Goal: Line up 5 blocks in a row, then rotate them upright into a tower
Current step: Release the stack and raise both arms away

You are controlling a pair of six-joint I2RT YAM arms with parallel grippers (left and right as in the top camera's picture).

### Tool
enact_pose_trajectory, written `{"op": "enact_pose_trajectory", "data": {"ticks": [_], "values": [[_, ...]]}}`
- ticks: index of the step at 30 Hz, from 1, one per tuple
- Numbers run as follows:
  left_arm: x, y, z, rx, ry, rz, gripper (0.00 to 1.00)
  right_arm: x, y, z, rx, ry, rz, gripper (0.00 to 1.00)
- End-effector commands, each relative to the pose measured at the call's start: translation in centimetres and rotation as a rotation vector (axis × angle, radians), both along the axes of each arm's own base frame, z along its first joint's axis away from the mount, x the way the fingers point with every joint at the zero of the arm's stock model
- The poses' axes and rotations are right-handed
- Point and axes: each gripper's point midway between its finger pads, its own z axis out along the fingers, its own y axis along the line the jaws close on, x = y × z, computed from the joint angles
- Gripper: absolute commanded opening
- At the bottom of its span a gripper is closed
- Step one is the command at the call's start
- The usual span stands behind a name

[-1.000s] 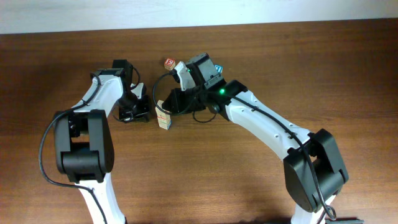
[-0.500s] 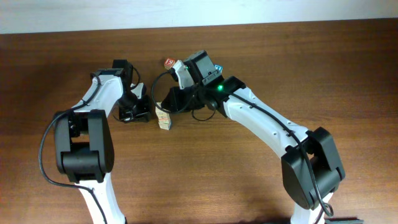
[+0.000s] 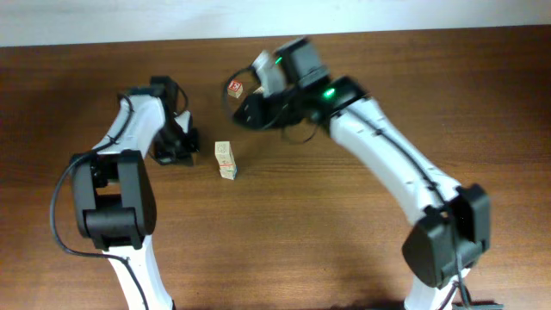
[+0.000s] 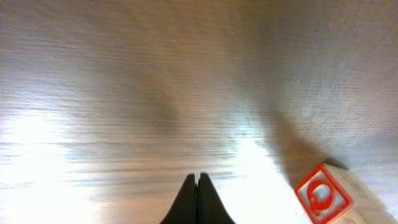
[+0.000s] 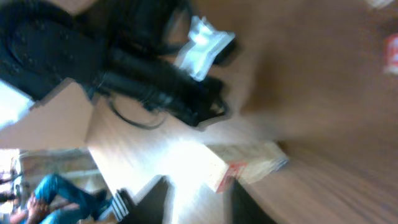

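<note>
Brown wood-grain table (image 3: 344,241) shows in every view, with a pale wall strip along its far edge.

The left gripper (image 4: 198,198) has its fingers pressed together, tip to tip, with nothing between them. It hangs low over bare wood. At the lower right of its view is a block end printed in red; I judge this to be one end of the row, though I cannot be certain. The arm is left of the work, apparently moving.

The right gripper (image 5: 199,208) shows two dark fingers with a plain gap of table between them, parted and empty. Its view is blurred. Just beyond the fingertips lies the row of pale blocks (image 5: 249,165), apart from the fingers.

From overhead, that row (image 3: 225,160) lies left of the table's centre, running toward the near edge. Whether it holds two or three cubes I cannot tell. The red-faced block (image 3: 235,87) stands alone nearer the far edge, close under the right wrist. No blue block can be found. With the jaws parted, the right arm looks free to take another cube.
</note>
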Motion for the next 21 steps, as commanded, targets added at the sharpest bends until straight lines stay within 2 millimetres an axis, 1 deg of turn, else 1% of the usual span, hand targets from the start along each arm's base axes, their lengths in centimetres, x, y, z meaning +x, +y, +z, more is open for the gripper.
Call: {"op": "enact_pose_trajectory", "data": {"ticks": [1,2,3,4,5,6,7,8,9,10,12,15,17,20,21], "values": [[4.8,5.2,8.0,0.113,-0.191,0.086,0.0,2.1,-6.7,5.9,-0.08,-0.159,-0.086,0.59],[5.3,5.8,9.8,0.116,-0.225,0.101,0.02,2.3,-8.3,6.0,-0.123,-0.159,-0.115,0.64],[5.9,6.8,12.6,0.121,-0.28,0.124,0.07,2.5,-11.0,5.9,-0.215,-0.158,-0.164,0.7],[6.1,7.7,15.8,0.127,-0.336,0.146,0.16,2.4,-13.9,5.7,-0.326,-0.145,-0.222,0.75],[5.9,8.4,18.4,0.132,-0.379,0.163,0.4,2.1,-16.1,5.9,-0.407,-0.129,-0.275,0.76],[5.5,8.7,19.6,0.135,-0.396,0.172,0.77,1.7,-17.5,6.1,-0.465,-0.119,-0.307,0.8],[5.1,8.9,20.3,0.136,-0.398,0.176,1.0,1.0,-19.0,6.6,-0.532,-0.113,-0.339,0.86],[4.1,8.8,20.5,0.134,-0.371,0.176,0.99,-0.2,-20.8,7.9,-0.607,-0.116,-0.376,0.93],[3.8,8.7,20.4,0.133,-0.357,0.176,0.99,-1.2,-21.8,9.1,-0.643,-0.124,-0.397,0.98],[3.8,8.7,20.4,0.133,-0.359,0.176,1.0,-1.9,-22.2,9.9,-0.653,-0.13,-0.405,0.98],[3.8,8.7,20.4,0.133,-0.359,0.176,0.99,-4.1,-22.9,12.3,-0.648,-0.149,-0.415,0.98],[3.8,8.7,20.4,0.133,-0.359,0.176,0.99,-6.5,-23.2,14.8,-0.61,-0.195,-0.426,0.98],[3.8,8.7,20.4,0.133,-0.359,0.176,0.99,-6.9,-23.0,15.2,-0.593,-0.204,-0.424,0.98],[3.8,8.7,20.4,0.133,-0.359,0.176,0.99,-6.7,-23.1,14.9,-0.603,-0.198,-0.419,0.98],[3.8,8.7,20.4,0.133,-0.359,0.176,0.99,-6.5,-23.9,14.9,-0.642,-0.207,-0.445,0.98]]}}
